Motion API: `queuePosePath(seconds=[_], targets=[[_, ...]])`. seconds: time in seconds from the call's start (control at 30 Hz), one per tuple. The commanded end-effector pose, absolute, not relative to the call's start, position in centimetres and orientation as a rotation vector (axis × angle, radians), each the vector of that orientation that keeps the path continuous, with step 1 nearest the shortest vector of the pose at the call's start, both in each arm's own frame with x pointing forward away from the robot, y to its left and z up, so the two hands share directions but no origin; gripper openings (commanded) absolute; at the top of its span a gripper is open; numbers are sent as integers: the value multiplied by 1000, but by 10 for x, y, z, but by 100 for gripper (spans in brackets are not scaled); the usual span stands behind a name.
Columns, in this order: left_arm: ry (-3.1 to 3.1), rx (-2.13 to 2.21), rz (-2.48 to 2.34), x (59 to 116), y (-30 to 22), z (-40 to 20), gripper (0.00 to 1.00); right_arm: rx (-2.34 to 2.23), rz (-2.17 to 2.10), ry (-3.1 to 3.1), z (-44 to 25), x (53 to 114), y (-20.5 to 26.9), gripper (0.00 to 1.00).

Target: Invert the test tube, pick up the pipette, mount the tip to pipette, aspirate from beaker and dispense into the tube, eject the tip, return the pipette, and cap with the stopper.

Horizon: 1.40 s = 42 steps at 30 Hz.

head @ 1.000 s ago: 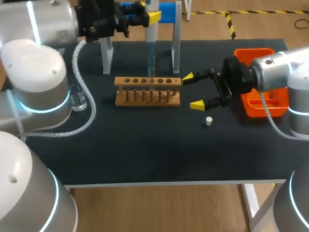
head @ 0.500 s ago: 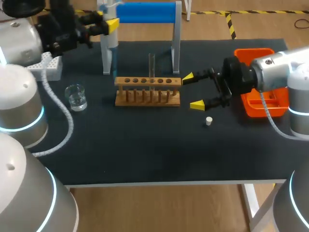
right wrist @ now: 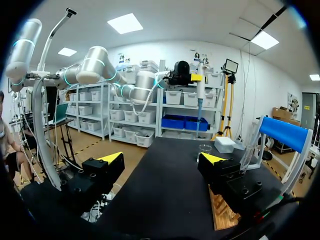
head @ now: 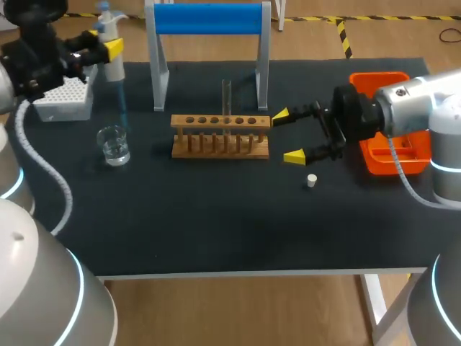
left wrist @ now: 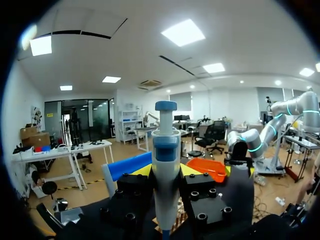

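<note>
left gripper (head: 108,50) sits in the upper left of the frame, closed around the pipette (head: 114,71), which it holds upright with the plunger end on top. in the left wrist view the pipette body fills the gap between the two yellow tips, pinched from both sides. its lower end hangs above the table (head: 216,216), between the white tip box (head: 63,99) at the far left and the beaker (head: 114,144), a little below it in the frame. can't tell whether a tip is on the end, too small to see.

the wooden rack (head: 220,138) is in the upper middle, with the test tube (head: 226,97) standing upright in one of its middle holes. the blue-topped stand (head: 209,18) is right behind it at the top of the frame.

right gripper (head: 288,135) comes in from the right and sits just beside the rack's right end, fingers spread wide with nothing between them, and the right wrist view shows the same. the little white stopper (head: 311,180) lies on the table just below the gripper's lower finger, not touching it. the orange tray (head: 378,81) is at the right edge, partly hidden behind the right arm.
</note>
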State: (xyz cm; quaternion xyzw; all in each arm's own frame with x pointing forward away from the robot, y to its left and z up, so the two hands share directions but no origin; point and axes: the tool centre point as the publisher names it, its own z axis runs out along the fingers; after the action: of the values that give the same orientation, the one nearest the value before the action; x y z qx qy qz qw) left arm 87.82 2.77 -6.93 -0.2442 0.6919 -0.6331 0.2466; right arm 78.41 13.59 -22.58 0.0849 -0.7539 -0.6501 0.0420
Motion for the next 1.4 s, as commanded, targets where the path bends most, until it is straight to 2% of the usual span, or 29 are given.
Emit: queuePosePath(seconds=[0.03, 0.53, 1.4], targets=[[1864, -656, -1731, 875, 51, -73, 0, 261, -1985, -2309, -225, 784, 135, 100], [1836, -681, -1725, 906, 79, -88, 0, 261, -1985, -2309, -225, 784, 135, 100], [1856, -729, -1731, 920, 78, -101, 0, 261, -1985, -2309, -225, 784, 135, 100]])
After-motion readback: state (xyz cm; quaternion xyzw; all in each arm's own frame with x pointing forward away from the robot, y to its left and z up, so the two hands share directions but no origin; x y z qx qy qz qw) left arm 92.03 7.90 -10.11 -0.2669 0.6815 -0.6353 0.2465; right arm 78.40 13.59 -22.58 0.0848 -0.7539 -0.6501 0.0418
